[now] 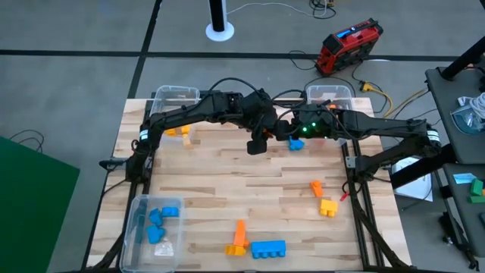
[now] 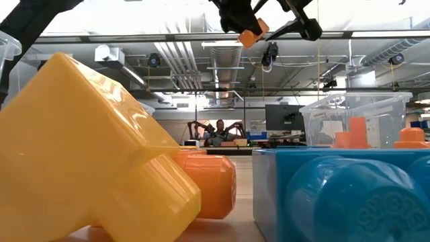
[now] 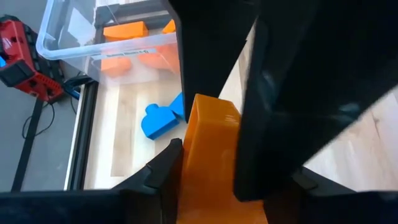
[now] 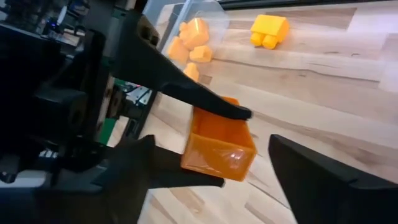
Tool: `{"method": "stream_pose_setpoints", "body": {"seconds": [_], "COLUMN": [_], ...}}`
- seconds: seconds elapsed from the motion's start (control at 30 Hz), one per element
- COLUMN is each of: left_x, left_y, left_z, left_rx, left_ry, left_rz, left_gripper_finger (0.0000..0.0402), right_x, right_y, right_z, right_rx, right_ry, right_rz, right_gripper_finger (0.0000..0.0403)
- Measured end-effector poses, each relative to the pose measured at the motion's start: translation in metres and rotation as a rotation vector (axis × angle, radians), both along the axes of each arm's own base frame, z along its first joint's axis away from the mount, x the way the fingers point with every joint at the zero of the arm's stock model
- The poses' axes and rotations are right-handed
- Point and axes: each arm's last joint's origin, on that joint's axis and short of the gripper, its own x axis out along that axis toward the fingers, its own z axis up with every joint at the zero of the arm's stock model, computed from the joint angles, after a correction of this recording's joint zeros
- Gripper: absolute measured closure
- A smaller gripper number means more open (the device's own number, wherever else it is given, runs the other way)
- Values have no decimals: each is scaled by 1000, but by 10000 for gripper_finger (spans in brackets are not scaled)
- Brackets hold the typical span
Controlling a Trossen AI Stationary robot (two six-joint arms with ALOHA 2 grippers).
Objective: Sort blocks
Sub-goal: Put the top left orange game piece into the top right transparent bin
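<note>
Above the far middle of the table my left gripper [image 1: 258,142] is shut on an orange block [image 3: 208,155], a hollow box shape that also shows in the right wrist view [image 4: 217,146] and high in the low view [image 2: 252,35]. My right gripper [image 1: 286,135] faces it from the right, open, one wide-set finger [image 4: 323,180] standing beside the block without touching it. A blue block [image 1: 295,144] lies on the wood under the two grippers. Other loose blocks, orange [image 1: 316,187], yellow [image 1: 328,206], orange [image 1: 239,236] and blue [image 1: 267,248], lie nearer the front. My left gripper pinches the orange block between its two fingers, one on the block's open upper rim [image 4: 231,111] and the other against the opposite lower side [image 4: 208,179]. The fingers reach in from the table's left. The block is lifted clear of the table.
A clear bin [image 1: 330,95] with orange blocks stands at the far right. A second bin [image 1: 174,97] at the far left has yellow blocks [image 1: 182,133] by it. A third bin [image 1: 140,220] at the near left holds blue blocks. The table's middle is bare wood.
</note>
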Motion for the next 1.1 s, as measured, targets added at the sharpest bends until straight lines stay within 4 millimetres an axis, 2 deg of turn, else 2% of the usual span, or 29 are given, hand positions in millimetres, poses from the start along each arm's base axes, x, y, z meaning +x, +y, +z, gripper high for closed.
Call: {"method": "stream_pose_setpoints", "body": {"seconds": [0.33, 0.7, 0.97, 1.1], "left_x": [1, 1, -1, -4], "left_y": [-3, -3, -4, -5], "left_z": [0, 1, -1, -2], "left_rx": [4, -43, -66, -70], "left_ry": [-5, -17, 11, 41], "left_rz": [0, 42, 36, 34], "left_gripper_finger": [253, 246, 167, 129], "right_x": [0, -1, -4, -11], "right_y": [-1, -2, -2, -2], "right_z": [0, 0, -6, -12], "right_rx": [-35, -32, -40, -23], "right_ry": [11, 13, 82, 183], "right_rz": [-6, -9, 9, 5], "right_gripper_finger": [267, 271, 276, 276]}}
